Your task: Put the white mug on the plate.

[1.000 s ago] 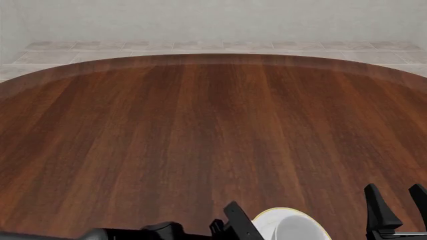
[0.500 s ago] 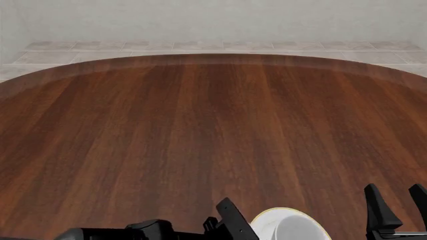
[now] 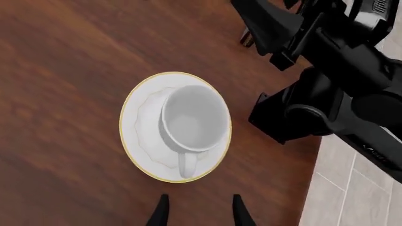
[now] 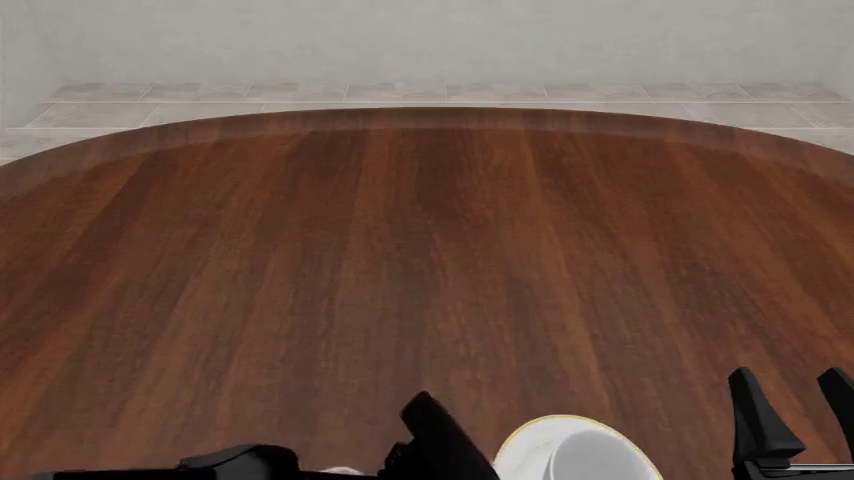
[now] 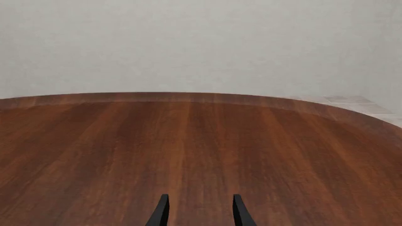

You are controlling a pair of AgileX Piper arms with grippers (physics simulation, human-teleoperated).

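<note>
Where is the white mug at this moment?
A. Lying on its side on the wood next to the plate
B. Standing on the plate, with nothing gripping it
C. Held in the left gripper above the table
B: the left wrist view shows the white mug upright inside the plate, while the left gripper is open and apart from it.

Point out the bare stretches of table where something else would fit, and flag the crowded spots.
Free: the whole wooden table from the far curved edge back toward the arms. Crowded: the near edge, where the plate carrying the white mug sits between the left tool and the right tool, both open and empty.
</note>
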